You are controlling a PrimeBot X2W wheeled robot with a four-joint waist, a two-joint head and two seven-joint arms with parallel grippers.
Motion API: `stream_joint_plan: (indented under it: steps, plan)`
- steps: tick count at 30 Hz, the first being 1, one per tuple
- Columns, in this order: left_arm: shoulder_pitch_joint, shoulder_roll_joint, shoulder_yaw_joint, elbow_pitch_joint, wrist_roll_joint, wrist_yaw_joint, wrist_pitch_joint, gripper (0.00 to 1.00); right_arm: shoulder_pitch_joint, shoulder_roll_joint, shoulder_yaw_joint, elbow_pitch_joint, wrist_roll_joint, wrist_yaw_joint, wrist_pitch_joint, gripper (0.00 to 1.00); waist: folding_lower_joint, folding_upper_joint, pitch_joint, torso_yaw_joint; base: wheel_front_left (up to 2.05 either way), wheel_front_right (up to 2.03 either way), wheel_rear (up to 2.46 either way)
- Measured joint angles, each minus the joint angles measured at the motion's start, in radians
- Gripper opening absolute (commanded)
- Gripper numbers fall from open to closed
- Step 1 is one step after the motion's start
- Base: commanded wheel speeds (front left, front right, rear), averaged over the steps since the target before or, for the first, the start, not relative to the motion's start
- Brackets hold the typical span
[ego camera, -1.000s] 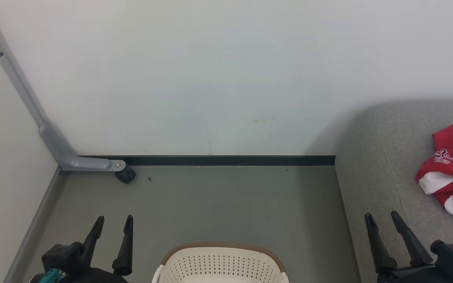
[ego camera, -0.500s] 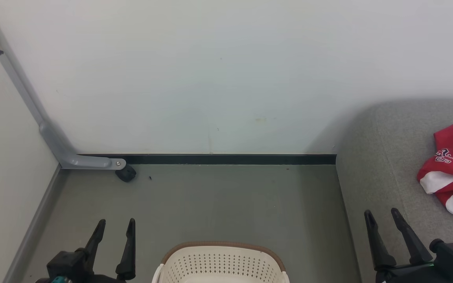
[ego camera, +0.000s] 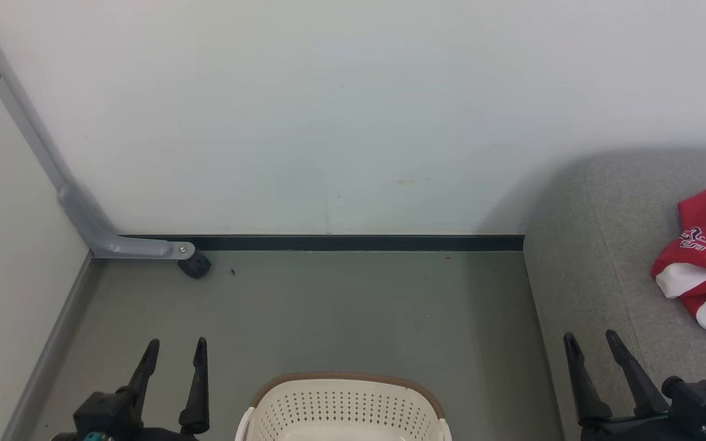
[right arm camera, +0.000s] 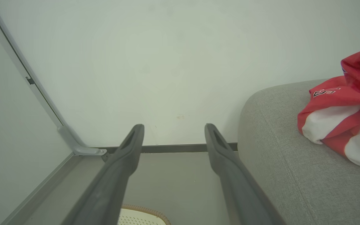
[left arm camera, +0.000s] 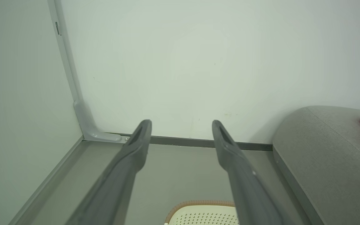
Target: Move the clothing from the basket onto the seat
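In the head view the basket (ego camera: 345, 376) sits on the grey floor (ego camera: 341, 306) at 6 o'clock. The bottom edge cuts it off, so just its far curved end shows, with the brown rim arching toward 12 o'clock. Its long axis cannot be told from that much.

The seat (ego camera: 598, 257) fills the 3 to 5 o'clock side, its rounded corner toward the white wall (ego camera: 353, 122). 1 piece of the clothing (ego camera: 705, 263) lies on the seat at 3 o'clock. It is a crumpled red heap with white panels, partly cut by the right edge. What shows runs roughly 12 to 6, with the dark lettering near its 12 o'clock end.

The left gripper (ego camera: 177, 343) is at 7 o'clock over the floor, its 2 fingers spread apart with nothing between them, pointing toward 12. The right gripper (ego camera: 589, 335) is at 5 o'clock beside the seat's edge. Its 2 fingers are likewise apart and empty, leaning toward 11.

A grey bracket (ego camera: 126, 247) with a black caster (ego camera: 195, 267) stands at 10 o'clock.
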Motion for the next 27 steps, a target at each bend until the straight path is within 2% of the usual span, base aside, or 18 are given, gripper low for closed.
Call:
stream_joint_plan:
  steps: [7,16,17,27]
  plan:
    - [0.0,-0.02,0.02,-0.002,0.014,-0.003,0.0,1.0,-0.002,0.005,-0.008,0.009,-0.008,0.0,0.0,1.0,0.0,0.0,0.006,0.0,0.0,0.0,0.0]
    - [0.0,-0.032,0.041,0.0,0.025,-0.034,0.0,1.0,-0.003,0.015,-0.015,0.016,-0.015,0.005,0.0,1.0,0.0,0.0001,0.01,-0.001,0.0,0.0,0.0]
    - [0.001,-0.034,0.043,0.001,0.025,-0.042,0.0,0.0,-0.003,0.016,-0.015,0.017,-0.015,0.005,0.0,0.0,0.0,0.0001,0.01,-0.001,0.0,0.0,0.0]
    - [0.045,-0.059,0.044,0.055,-0.012,-0.046,0.019,0.0,0.04,0.049,-0.017,0.075,0.018,0.005,0.02,0.0,0.0,0.0001,0.009,-0.003,0.0,0.0,0.0]
